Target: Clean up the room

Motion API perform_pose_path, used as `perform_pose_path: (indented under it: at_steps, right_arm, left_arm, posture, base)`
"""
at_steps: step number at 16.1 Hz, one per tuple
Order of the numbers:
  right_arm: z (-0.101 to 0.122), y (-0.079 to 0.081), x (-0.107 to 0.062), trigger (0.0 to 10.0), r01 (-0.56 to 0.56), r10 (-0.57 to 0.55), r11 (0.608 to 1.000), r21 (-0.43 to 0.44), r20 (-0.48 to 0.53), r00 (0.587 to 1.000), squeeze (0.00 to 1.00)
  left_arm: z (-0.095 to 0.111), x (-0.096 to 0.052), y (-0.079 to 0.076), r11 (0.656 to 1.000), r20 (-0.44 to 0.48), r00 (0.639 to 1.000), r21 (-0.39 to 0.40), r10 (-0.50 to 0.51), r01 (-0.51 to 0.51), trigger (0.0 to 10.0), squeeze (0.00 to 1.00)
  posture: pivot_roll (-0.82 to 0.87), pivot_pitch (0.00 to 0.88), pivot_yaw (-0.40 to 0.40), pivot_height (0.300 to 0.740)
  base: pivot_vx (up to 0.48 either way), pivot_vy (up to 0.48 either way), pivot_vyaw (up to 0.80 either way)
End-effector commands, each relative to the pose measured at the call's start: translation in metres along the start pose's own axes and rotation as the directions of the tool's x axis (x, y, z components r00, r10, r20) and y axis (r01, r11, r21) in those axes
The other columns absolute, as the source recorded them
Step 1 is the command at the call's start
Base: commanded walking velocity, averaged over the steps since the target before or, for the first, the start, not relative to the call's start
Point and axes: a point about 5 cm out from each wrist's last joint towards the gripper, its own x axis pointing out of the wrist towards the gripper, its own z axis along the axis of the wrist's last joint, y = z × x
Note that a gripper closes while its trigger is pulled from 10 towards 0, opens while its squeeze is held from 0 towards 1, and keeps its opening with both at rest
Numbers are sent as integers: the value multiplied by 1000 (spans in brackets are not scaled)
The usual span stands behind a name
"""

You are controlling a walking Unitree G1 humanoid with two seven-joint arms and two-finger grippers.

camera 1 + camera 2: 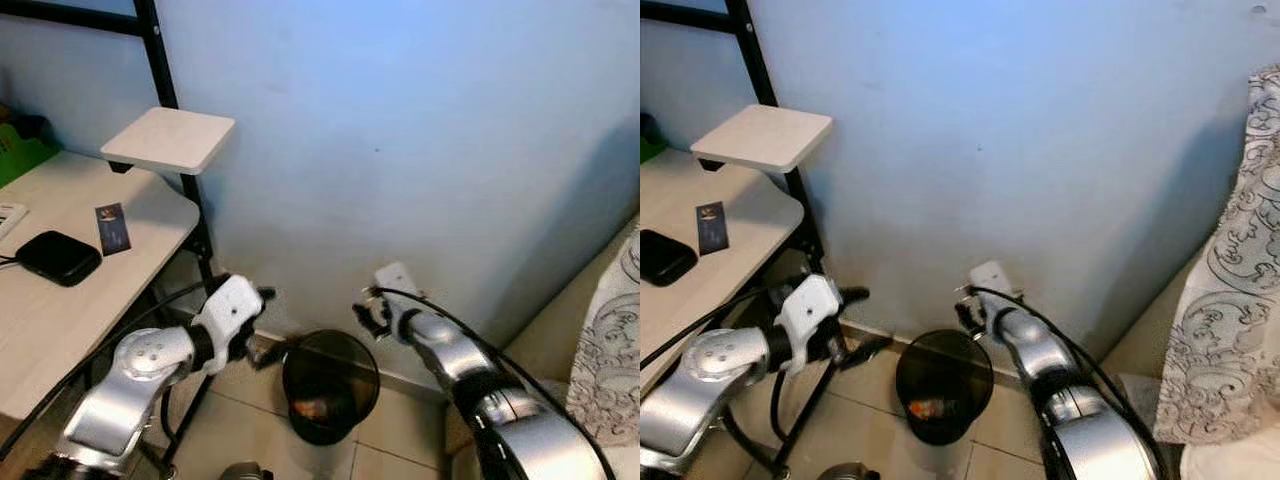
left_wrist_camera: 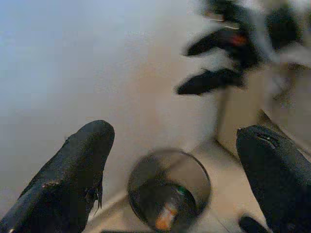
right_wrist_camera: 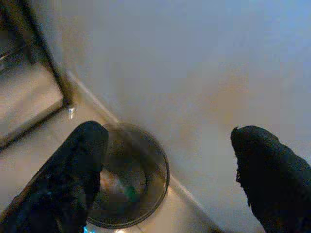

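A round black trash bin (image 1: 330, 388) stands on the tiled floor against the blue-white wall. Inside it lies some rubbish (image 2: 165, 217), orange and green. My left gripper (image 1: 268, 325) hovers just left of the bin's rim, open, with nothing between its fingers. My right gripper (image 1: 366, 314) hangs above the bin's right rim, close to the wall, also open and empty. In the left wrist view the bin (image 2: 169, 191) sits between the two black fingers (image 2: 73, 174). In the right wrist view the bin (image 3: 141, 160) lies below the open fingers (image 3: 68, 179).
A light wooden desk (image 1: 60, 290) with a black metal frame (image 1: 160, 60) stands at the left, holding a black case (image 1: 58, 257) and a dark card (image 1: 113, 228). A small shelf (image 1: 170, 138) juts out above it. Patterned bedding (image 1: 1230, 270) hangs at the right.
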Motion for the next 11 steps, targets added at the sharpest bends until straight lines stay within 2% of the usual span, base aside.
perform_pose_path:
  at_steps: [1, 3, 4, 5, 7, 8, 9, 10, 11]
  right_arm:
    - [12, -11, -13, 10000, 65, -75, 994, 86, 112, 991, 1000]
    - [17, -13, -32, 10000, 99, -126, 984, 146, 189, 974, 1000]
    - [22, -14, -47, 10000, 131, -176, 971, 200, 230, 957, 1000]
    - [27, -15, -58, 10000, 167, -234, 952, 256, 257, 938, 1000]
    - [31, -18, -68, 10000, 219, -302, 928, 302, 263, 916, 1000]
    - [32, -20, -78, 10000, 248, -334, 915, 317, 256, 907, 1000]
    - [31, -20, -81, 10000, 255, -342, 912, 321, 253, 905, 1000]
    - [32, -20, -84, 10000, 259, -339, 916, 306, 244, 909, 1000]
    - [31, -19, -87, 10000, 263, -339, 915, 307, 229, 912, 1000]
  left_arm:
    - [1, 3, 0, 997, 20, 997, -14, 81, -81, 10000, 0]
    - [2, 7, 1, 988, 39, 988, -47, 150, -148, 10000, 0]
    - [7, 10, 4, 969, 69, 970, -100, 232, -225, 10000, 0]
    - [9, 12, 6, 945, 62, 950, -147, 305, -293, 10000, 0]
    - [6, 13, 3, 932, 33, 937, -128, 347, -340, 10000, 0]
    - [4, 11, 3, 913, 25, 920, -131, 392, -385, 10000, 0]
    - [3, 9, 4, 902, 20, 909, -139, 416, -409, 10000, 0]
    - [0, 5, 7, 872, 1, 884, -166, 468, -461, 10000, 0]
    - [-2, 0, 8, 857, -12, 870, -166, 492, -487, 10000, 0]
  posture:
    - [105, 0, -19, 740]
    - [86, 0, 0, 740]
    - [77, 0, 10, 740]
    - [65, 0, 19, 740]
    - [57, 0, 26, 740]
    - [55, 0, 28, 740]
    - [57, 0, 28, 740]
    - [71, 0, 20, 740]
    - [77, 0, 15, 740]
  base:
    - [0, 0, -763]
    - [0, 0, -763]
    - [0, 0, -763]
    - [0, 0, -769]
    - [0, 0, -781]
    - [0, 0, -775]
    - [0, 0, -775]
    - [0, 0, -781]
    - [0, 0, -788]
